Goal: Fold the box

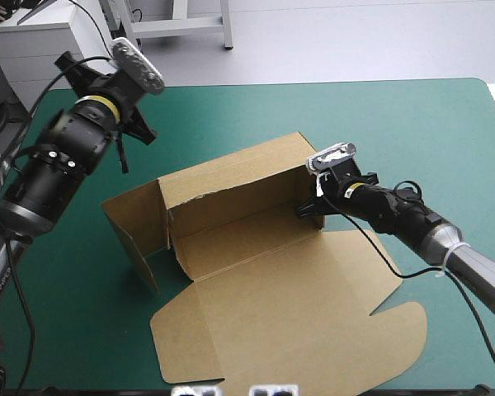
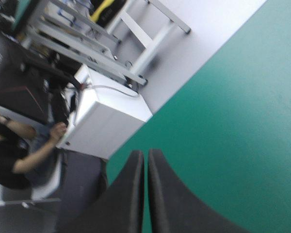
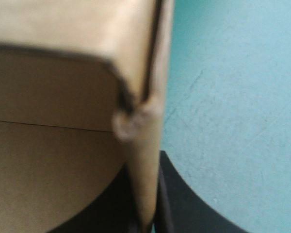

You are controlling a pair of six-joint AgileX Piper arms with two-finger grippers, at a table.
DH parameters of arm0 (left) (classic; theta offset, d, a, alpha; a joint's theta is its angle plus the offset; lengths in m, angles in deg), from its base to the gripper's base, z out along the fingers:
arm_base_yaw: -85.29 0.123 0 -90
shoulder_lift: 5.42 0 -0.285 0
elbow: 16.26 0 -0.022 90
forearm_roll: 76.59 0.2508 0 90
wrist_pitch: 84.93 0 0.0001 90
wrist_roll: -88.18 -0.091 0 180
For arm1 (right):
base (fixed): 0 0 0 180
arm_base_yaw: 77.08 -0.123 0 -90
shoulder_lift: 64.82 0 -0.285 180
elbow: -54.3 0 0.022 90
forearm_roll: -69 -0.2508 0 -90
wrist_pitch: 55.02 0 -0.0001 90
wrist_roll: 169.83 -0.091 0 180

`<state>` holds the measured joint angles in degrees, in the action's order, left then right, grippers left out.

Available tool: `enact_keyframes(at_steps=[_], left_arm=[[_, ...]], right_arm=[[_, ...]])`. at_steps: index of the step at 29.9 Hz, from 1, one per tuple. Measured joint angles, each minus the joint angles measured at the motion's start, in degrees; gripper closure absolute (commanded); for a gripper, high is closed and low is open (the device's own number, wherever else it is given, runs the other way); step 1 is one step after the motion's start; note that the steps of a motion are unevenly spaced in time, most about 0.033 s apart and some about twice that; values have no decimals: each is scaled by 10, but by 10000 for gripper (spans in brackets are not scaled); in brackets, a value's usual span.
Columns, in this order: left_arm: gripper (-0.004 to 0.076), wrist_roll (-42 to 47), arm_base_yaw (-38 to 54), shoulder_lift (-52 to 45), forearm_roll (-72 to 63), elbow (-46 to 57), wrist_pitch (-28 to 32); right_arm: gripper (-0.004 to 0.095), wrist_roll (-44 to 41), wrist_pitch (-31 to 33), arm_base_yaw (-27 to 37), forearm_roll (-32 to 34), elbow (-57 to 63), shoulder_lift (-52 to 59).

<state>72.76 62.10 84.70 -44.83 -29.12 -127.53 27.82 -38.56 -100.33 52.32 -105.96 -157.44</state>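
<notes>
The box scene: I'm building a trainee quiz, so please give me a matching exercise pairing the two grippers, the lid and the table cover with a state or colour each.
1. left gripper
2. right gripper
3. lid
4. table cover

A. lying flat
B. teal-green
C. shut on the box at its right wall
D. shut, raised, holding nothing

Pairs: 1-D, 2-C, 3-A, 4-B.

Teal-green table cover [image 1: 231, 107], rounded far corner [image 1: 482, 85]
</notes>
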Motion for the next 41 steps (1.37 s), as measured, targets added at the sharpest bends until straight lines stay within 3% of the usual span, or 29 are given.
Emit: enact_keyframes(at_steps=[9,15,21,27,35,41], left_arm=[[718,-72,146,0,-233,2,-6],[732,-100,157,-7,-291,31,-1],[732,-120,157,-48,-364,100,56],[732,-124,157,-135,-375,209,118],[732,-136,157,-250,-442,338,177],[732,-138,157,-306,-465,403,196]], right_arm=[[905,-124,206,52,161,-154,-4],[907,-150,367,80,187,-302,-42],[908,-154,531,93,204,-456,-137],[909,-152,549,93,207,-548,-232],[908,-149,534,104,201,-575,-321],[908,-137,444,104,201,-592,-374]])
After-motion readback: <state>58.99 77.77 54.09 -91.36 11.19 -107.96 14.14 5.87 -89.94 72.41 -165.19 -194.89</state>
